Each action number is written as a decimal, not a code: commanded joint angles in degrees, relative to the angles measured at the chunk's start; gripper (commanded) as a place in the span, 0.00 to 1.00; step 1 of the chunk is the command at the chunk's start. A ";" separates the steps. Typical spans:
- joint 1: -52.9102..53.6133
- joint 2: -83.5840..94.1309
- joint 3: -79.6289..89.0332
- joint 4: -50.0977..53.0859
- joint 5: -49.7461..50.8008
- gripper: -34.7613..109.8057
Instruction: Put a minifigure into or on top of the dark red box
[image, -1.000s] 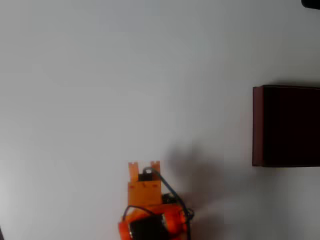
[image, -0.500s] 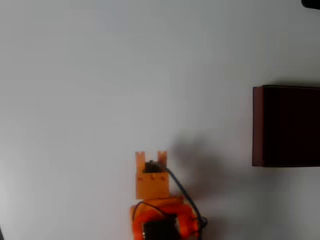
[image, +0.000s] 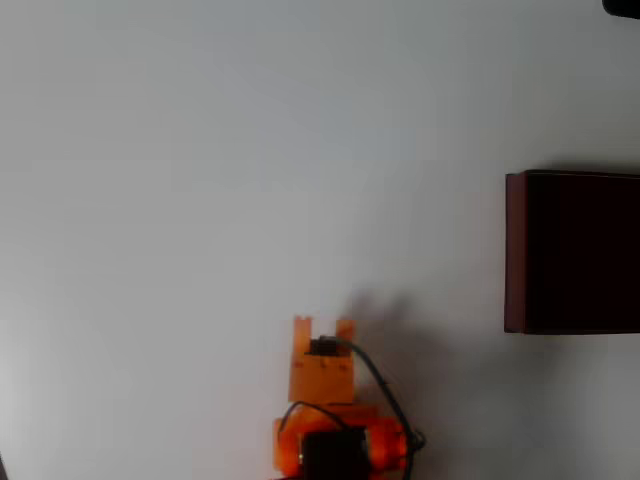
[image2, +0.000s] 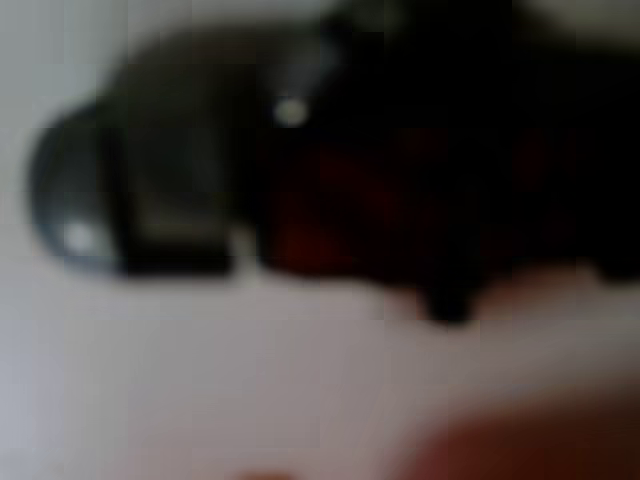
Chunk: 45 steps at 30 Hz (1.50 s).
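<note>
In the overhead view the orange hand (image: 322, 325) sits low on the pale worktop (image: 200, 150), the arm's base cut off by the bottom edge. The hand is partly open; whether it grips anything cannot be told. The dark red box (image: 572, 252) lies well to its right and a little further up, cropped by the right edge. The wrist view shows a blurred dark shape, perhaps the minifigure (image2: 190, 180), very close.

The dark red box (image: 515, 250) is seen in the overhead view at the right edge, cut off by the frame, resting flat on the pale worktop (image: 250, 150). Its open top is turned upward, a near-black inside being shown. In the wrist view a blurred dark grey-black shape, likely the minifigure (image2: 180, 180), is seen very close.
</note>
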 joint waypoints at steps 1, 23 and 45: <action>0.35 -0.35 -0.09 0.09 1.85 0.37; -1.32 6.94 5.54 -6.33 0.09 0.38; -8.79 -10.02 -1.49 -26.10 -1.23 0.38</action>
